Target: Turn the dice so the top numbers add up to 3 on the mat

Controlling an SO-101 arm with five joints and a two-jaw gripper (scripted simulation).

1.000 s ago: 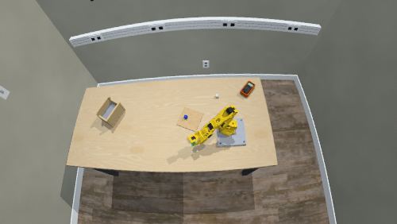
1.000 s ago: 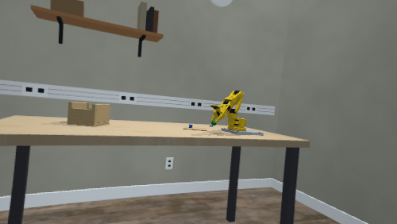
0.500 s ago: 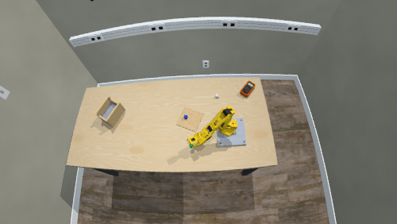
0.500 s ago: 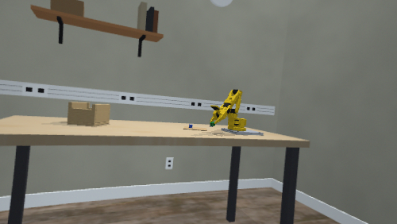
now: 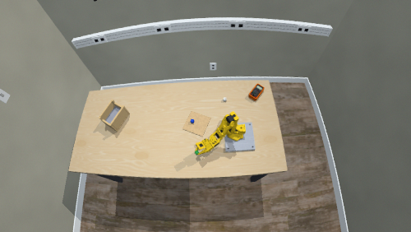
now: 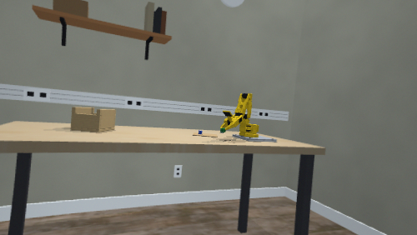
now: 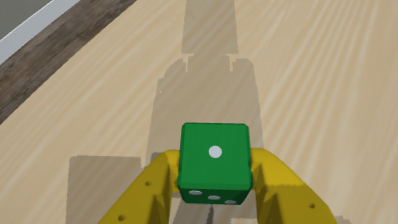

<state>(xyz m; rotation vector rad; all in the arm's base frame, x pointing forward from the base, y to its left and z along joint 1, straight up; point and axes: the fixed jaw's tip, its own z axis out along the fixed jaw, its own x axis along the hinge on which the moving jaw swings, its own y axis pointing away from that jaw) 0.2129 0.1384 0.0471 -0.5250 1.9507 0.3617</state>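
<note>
Table (image 5: 136, 164): pale wood top on dark legs, filling the middle of the top view; the exterior view shows it side-on, with a wall shelf (image 6: 100, 26) in the upper left that the top view does not show.
Arm (image 5: 223, 132): yellow, standing on a grey base plate (image 5: 249, 146) right of centre in the top view and reaching toward the lower left; in the exterior view it bends down toward the table top.
Box (image 5: 114, 115): open wooden box at the left of the table, well apart from the arm.
Mat (image 5: 200, 127): thin tan square near the table's middle, just up and left of the arm; in the exterior view it is only a thin line on the table top.
Meter (image 5: 256, 91): orange handheld device near the table's upper right corner, seen only from the top.
Gripper (image 7: 215, 186): two yellow fingers rise from the bottom edge of the wrist view, clamped on the green die from both sides.
Green die (image 7: 215, 161): held between the fingers above the wood; the face toward the camera shows one white pip, the lower face three. From the top it is a green speck (image 5: 196, 152) at the arm's tip, below the mat and off it.
Blue die (image 5: 191, 121): on the mat, left of the mat's centre; its number is too small to read.
White die (image 5: 224, 99): on bare wood above the arm, off the mat; seen only from the top, number unreadable.
</note>
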